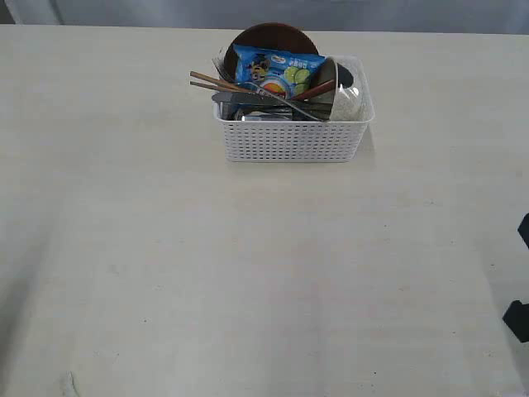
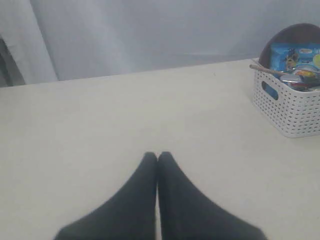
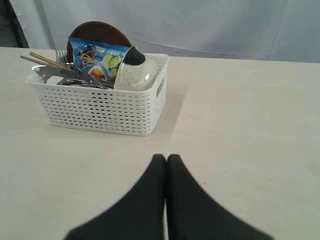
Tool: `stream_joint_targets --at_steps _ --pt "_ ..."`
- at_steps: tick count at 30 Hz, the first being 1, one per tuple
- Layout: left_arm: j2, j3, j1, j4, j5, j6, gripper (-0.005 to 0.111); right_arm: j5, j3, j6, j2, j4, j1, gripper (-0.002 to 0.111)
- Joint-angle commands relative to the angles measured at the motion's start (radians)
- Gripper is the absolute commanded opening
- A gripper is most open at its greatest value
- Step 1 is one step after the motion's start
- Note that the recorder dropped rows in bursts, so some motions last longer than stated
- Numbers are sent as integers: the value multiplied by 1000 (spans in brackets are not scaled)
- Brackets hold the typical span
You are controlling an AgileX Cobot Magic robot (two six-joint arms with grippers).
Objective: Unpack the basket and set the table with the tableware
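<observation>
Basket (image 1: 293, 141) sits full at the far middle of the tabletop (image 1: 165, 273), tableware (image 1: 266, 36) not yet unpacked beside the snack bag (image 1: 277, 70); you're at the first pick, so left fingers (image 2: 144, 187) and right fingers (image 3: 151, 192), both pressed together and empty, must part and reach in.

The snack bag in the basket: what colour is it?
The snack bag is bright blue with cartoon printing, clearest in the right wrist view.

The brown plate (image 1: 273, 33) is largely hidden behind the blue snack bag (image 1: 277, 70), whose print cannot be read. The basket (image 2: 290, 112) is cut off by the left wrist view's edge. A dark shape (image 1: 519, 318), cropped at the exterior view's edge, cannot be identified.
</observation>
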Motion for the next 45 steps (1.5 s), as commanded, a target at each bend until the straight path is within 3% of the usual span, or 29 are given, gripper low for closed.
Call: stream_joint_targets --at_steps 1,11,25,32,34,39,45 --pt "-3 2 1 4 -8 -3 0 -21 2 0 -6 -6 4 -1" --pt "-3 2 1 4 -8 -3 0 -281 2 0 -6 -6 4 -1" --pt "-3 2 1 4 -8 -3 0 -289 2 0 -6 -6 4 -1" --pt "-3 2 1 4 -8 -3 0 -572 2 9 -6 -6 4 -1" --pt "-3 2 1 4 -8 -3 0 -497 -24 47 -6 -6 4 -1" --pt "-3 2 1 -5 -8 -3 0 -242 -278 22 43 -6 4 -1" --pt "-3 2 1 -3 -8 -3 0 20 -630 -102 442 -6 80 -1"
